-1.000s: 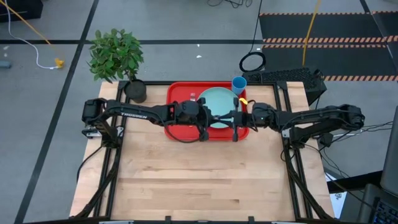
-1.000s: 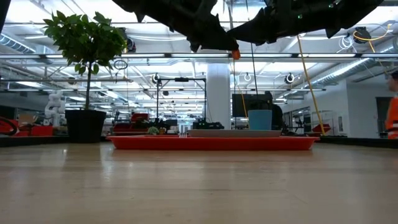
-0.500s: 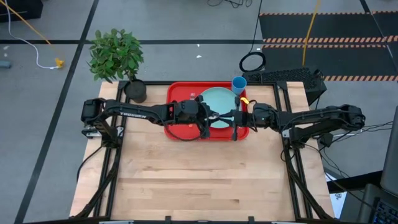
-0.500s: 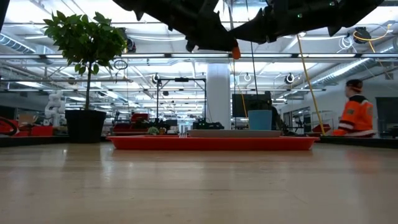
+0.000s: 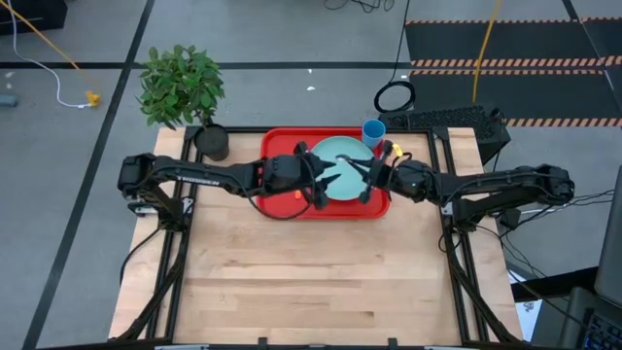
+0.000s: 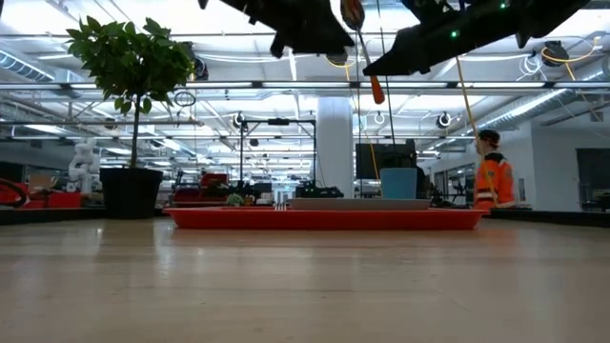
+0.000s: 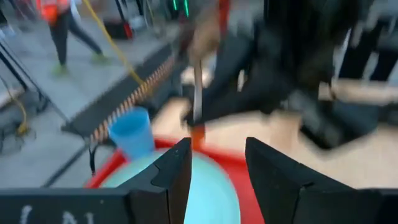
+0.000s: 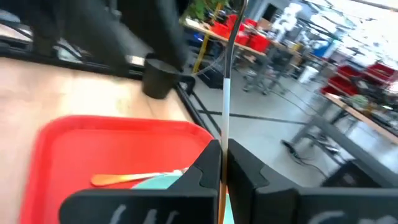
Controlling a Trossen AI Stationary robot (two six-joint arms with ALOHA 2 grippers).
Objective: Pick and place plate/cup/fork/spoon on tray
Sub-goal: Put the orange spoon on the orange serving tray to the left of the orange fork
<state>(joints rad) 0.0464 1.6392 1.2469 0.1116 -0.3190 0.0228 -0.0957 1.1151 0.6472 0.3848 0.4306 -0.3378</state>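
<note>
The red tray (image 5: 277,146) lies at the table's far middle, and the teal plate (image 5: 340,156) lies on it. The fork (image 8: 137,178) rests on the tray with its head at the plate's edge. The blue cup (image 5: 373,130) stands on the tray, in its far right corner. High above the plate, my right gripper (image 8: 222,149) is shut on the spoon (image 6: 362,52). My left gripper (image 7: 216,149) is open close beside it, toward the table's left, with nothing between its fingers. My right gripper pinches the spoon's metal shaft (image 8: 224,127) between its two fingers, close to the orange handle. The fingers come from the table's right, slanting down, and lie across the shaft. The spoon is lifted clear above the tray and stands steep, bowl (image 6: 353,12) up, handle end (image 6: 377,92) down.
A potted plant (image 5: 185,92) stands at the table's far left corner, its dark pot (image 5: 211,143) beside the tray. In the room behind the table a person in an orange vest (image 6: 491,181) walks by.
My left gripper has opened, let go of the spoon, and drawn back up and toward the table's left. The spoon stays with my right gripper, which has tipped. The orange handle end now hangs lower and the shaft stands steeper.
</note>
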